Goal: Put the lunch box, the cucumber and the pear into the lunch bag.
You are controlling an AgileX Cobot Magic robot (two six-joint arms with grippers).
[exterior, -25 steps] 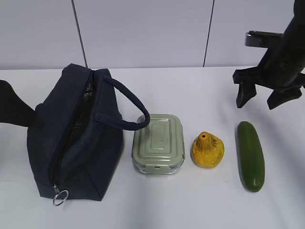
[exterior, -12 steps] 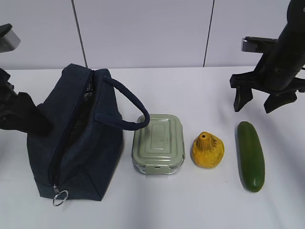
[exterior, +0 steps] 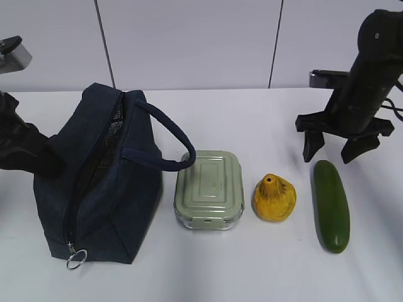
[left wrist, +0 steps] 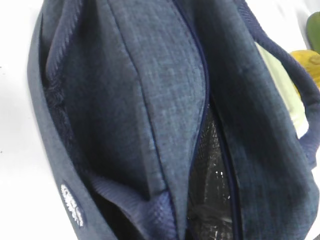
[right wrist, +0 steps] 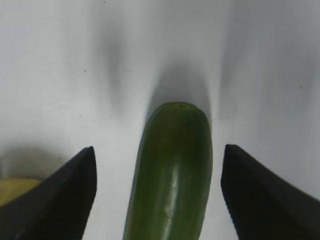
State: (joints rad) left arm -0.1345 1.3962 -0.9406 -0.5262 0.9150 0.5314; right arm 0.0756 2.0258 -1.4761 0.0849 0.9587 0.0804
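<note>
right hand (exterior: 332, 148) lowered, smooth cucumber (exterior: 332, 205)

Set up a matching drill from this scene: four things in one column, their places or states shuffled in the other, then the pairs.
Things:
1. lunch bag
2. lunch box
3. pear
4. cucumber

Places or states:
A. lies below the open right tool
B. stands unzipped at the left end of the row
C. sits between the green-lidded container and the long green vegetable
D. rests lid-on right beside the bag's strap handle

Pairs: 1-B, 2-D, 3-C, 4-A
</note>
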